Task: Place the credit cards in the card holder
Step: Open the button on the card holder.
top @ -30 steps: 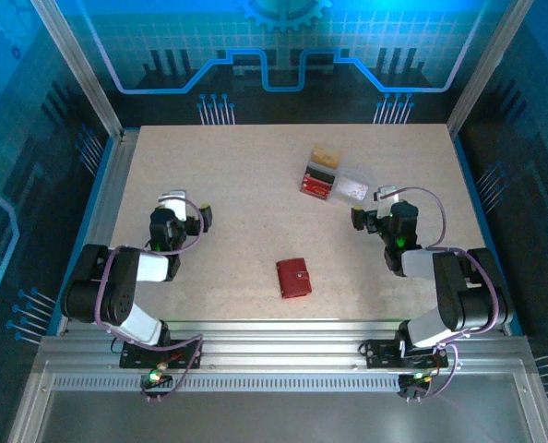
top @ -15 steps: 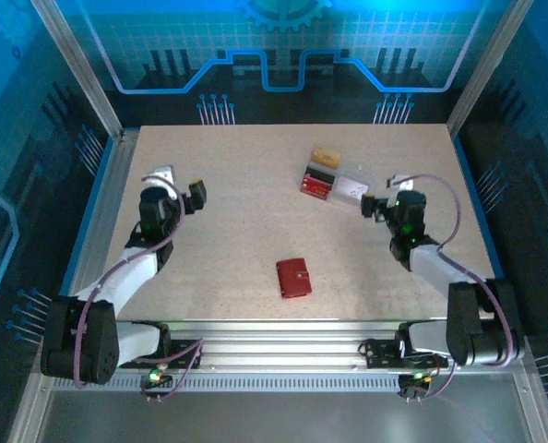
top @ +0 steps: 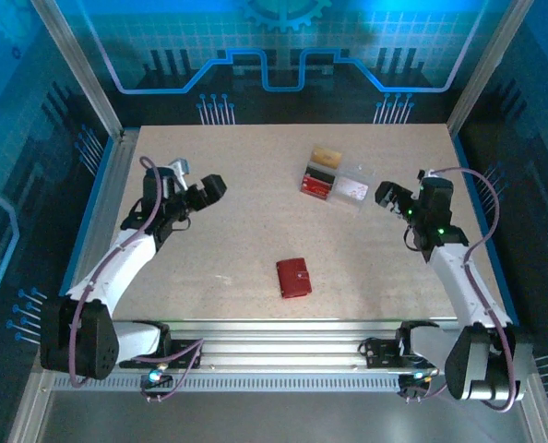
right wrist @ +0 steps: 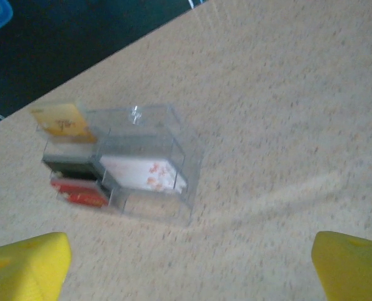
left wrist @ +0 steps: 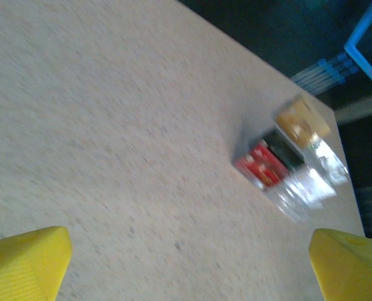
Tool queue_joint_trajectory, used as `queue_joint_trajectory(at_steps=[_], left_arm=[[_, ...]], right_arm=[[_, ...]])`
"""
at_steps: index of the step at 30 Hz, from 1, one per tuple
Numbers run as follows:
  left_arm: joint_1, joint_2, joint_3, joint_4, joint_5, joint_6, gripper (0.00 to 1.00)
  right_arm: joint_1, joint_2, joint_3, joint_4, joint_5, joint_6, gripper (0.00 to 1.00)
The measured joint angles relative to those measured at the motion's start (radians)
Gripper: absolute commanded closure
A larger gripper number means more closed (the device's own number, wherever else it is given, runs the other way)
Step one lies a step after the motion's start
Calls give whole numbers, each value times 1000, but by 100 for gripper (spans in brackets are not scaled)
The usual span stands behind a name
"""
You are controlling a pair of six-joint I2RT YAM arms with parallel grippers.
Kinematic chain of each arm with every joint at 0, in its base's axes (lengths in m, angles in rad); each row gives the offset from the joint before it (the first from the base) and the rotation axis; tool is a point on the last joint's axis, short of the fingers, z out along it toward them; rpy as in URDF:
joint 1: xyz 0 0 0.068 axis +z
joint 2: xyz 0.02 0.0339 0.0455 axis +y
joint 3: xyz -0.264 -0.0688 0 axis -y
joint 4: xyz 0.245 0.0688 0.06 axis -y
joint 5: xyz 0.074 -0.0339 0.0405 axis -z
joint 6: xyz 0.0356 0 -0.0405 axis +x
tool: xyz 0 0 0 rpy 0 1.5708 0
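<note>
The small dark red leather-like folding wallet (top: 293, 278) lies closed on the table (top: 237, 240), well nearer the arm bases than the clear plastic rectangular box (top: 340, 183). Cards of different colours (right wrist: 142, 174) sit inside that box. The left jaws and right jaws stand wide apart and empty, one on either side of the box.

no legible text, labels or numbers

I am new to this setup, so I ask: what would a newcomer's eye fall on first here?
The dark red wallet lies shut and alone on the near middle of the table. Farther back to the right stands a clear box with a white card inside. The left gripper and right gripper hang open on either side.
</note>
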Motion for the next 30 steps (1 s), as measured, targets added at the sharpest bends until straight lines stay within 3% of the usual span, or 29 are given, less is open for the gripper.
queue_joint_trajectory(at_steps=[4, 7, 12, 15, 24, 30], left_arm=[[-119, 0, -37, -7, 58, -26, 19], [-190, 2, -75, -2, 108, -59, 32], [-268, 81, -129, 63, 193, -118, 55], [-312, 158, -140, 109, 239, -143, 67], [-407, 365, -129, 191, 331, -172, 83], [-419, 418, -129, 211, 337, -175, 82]], right_arm=[[45, 3, 18, -76, -40, 6, 0], [169, 3, 18, -122, -12, 3, 1], [418, 3, -3, -158, 104, -2, 32], [561, 10, -24, -166, 163, 7, 43], [801, 232, -44, -99, 183, 64, 64], [893, 377, -39, -45, 169, 79, 63]])
